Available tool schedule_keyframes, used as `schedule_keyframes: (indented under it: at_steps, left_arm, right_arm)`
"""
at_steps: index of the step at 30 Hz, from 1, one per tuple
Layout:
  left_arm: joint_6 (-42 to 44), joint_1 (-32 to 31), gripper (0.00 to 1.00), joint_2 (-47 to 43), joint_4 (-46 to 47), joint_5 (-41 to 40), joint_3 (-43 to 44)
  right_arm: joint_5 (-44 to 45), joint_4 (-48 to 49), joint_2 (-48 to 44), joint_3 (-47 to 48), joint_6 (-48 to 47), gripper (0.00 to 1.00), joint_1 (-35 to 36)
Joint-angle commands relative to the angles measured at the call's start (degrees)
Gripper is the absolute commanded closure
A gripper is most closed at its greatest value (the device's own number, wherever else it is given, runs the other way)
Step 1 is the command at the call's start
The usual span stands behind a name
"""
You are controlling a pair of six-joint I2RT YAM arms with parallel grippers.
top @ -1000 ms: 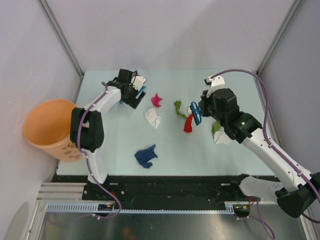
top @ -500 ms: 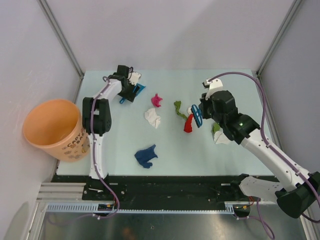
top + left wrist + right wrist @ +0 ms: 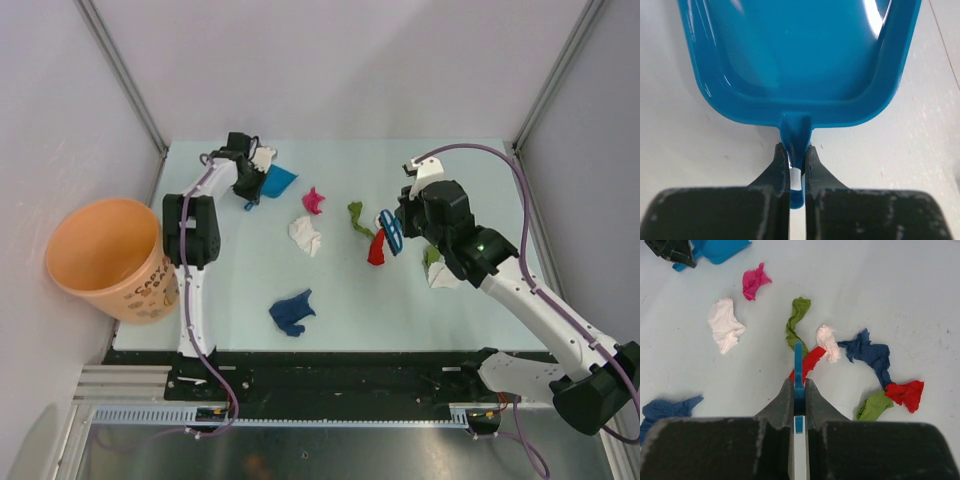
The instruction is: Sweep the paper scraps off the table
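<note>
Several paper scraps lie mid-table (image 3: 460,165): pink (image 3: 314,200), white (image 3: 305,236), olive green (image 3: 357,217), red (image 3: 377,250) and dark blue (image 3: 291,311). The right wrist view adds a pale pink wad (image 3: 828,341), a dark blue twist (image 3: 867,354), a red wad (image 3: 907,392) and a green one (image 3: 874,406). My left gripper (image 3: 252,190) (image 3: 797,160) is shut on the thin handle (image 3: 796,135) of the blue dustpan (image 3: 279,180) (image 3: 800,55) at the far left. My right gripper (image 3: 402,222) (image 3: 799,387) is shut on the blue hand brush (image 3: 391,232) (image 3: 798,360), just above the red scrap (image 3: 812,360).
An orange bucket (image 3: 100,255) stands off the table's left edge, beside the left arm. Grey walls and metal rails frame the table. A black rail strip (image 3: 330,375) runs along the near edge. A green and white wad (image 3: 438,268) lies partly under the right arm.
My left gripper has shut on the dustpan's handle, and the pan now shows a broader face. The left elbow swung in towards the far left. The right arm has barely moved.
</note>
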Motion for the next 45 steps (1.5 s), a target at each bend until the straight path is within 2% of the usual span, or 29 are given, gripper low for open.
schedule_keyframes:
  at_steps: [1, 3, 4, 6, 7, 10, 11, 15, 18, 19, 20, 23, 26, 29, 32, 37, 38, 41, 42, 45]
  left_arm:
    - [2.4, 0.0, 1.0, -9.2, -3.2, 2.1, -7.4]
    - [3.5, 0.1, 1.0, -14.6, -3.1, 2.5, -11.9]
    - [3.7, 0.1, 1.0, -20.2, -3.2, 2.6, -13.5]
    - [4.8, 0.1, 1.0, -25.6, -3.3, 2.9, -18.6]
    - [5.1, 0.1, 1.0, -28.8, -3.2, 2.8, -20.3]
    - [6.6, 0.2, 1.0, -39.8, -3.3, 3.5, -27.7]
    - [7.2, 0.1, 1.0, -44.6, -3.6, 3.6, -29.5]
    - [11.1, 0.1, 1.0, -53.6, -5.8, 1.9, -40.2]
    - [13.6, 0.7, 1.0, -59.3, -7.1, -0.2, -46.9]
    - [14.0, 1.0, 1.0, -60.3, -7.6, -0.1, -48.1]
    - [14.3, 1.7, 1.0, -61.3, -8.5, 0.0, -49.9]
    - [15.8, 2.2, 1.0, -64.6, -10.4, 0.0, -51.7]
    - [17.3, 1.5, 1.0, -67.0, -12.2, 3.1, -55.4]
    - [20.3, -1.4, 1.0, -68.1, -14.2, 1.7, -59.0]
    - [24.1, -2.2, 1.0, -68.3, -15.9, -1.2, -61.2]
    - [28.3, -2.8, 1.0, -68.3, -20.0, -5.0, -62.5]
    - [29.7, -4.6, 1.0, -68.5, -20.5, -5.9, -63.6]
    - [30.2, -9.4, 1.0, -68.9, -21.1, -7.8, -66.9]
    - [30.3, -10.3, 1.0, -68.7, -21.3, -7.1, -67.5]
    - [30.0, -12.7, 1.0, -67.9, -21.2, -6.3, -69.2]
  right_arm:
    - [-4.0, 3.8, -2.4, 0.2, -0.6, 1.0, 1.7]
    - [-6.7, 4.9, -3.0, 0.2, -3.4, 1.0, 4.7]
    - [-8.3, 5.3, -2.8, 0.2, -4.8, 1.0, 8.9]
    - [-12.9, 6.4, -1.6, 0.2, -7.9, 1.0, 14.3]
    - [-19.4, 7.1, 0.8, 0.0, -7.9, 1.0, 18.7]
    - [-28.4, 16.7, 8.3, -1.0, -5.4, 1.0, 25.3]
    - [-29.8, 19.2, 11.0, -1.0, -3.3, 1.0, 26.3]
    - [-32.4, 31.5, 21.1, -1.0, 2.4, 1.0, 28.7]
    - [-25.0, 34.8, 26.3, -0.9, 4.6, 1.0, 28.2]
    - [-19.2, 33.8, 27.2, -0.9, 5.0, 1.0, 27.9]
    - [-17.1, 32.7, 28.4, -0.9, 5.8, 1.0, 26.5]
    - [-12.7, 26.0, 28.3, -1.0, 9.7, 1.0, 23.2]
    - [-9.3, 20.1, 26.7, -1.1, 7.9, 1.0, 22.1]
    - [-12.2, 18.9, 23.0, -1.1, 5.4, 1.0, 23.7]
    - [-12.5, 16.3, 17.2, -1.1, 7.2, 1.0, 24.0]
    - [-4.6, 9.3, 5.9, -1.1, 10.8, 1.0, 23.2]
    - [-3.7, 9.1, 4.8, -1.1, 11.4, 1.0, 23.3]
    - [7.3, 7.0, 3.9, -1.1, 12.6, 1.0, 22.7]
    - [15.4, 5.3, 4.6, -1.1, 13.2, 1.0, 22.4]
    - [25.1, 4.2, 8.9, -1.1, 14.6, 1.0, 21.7]
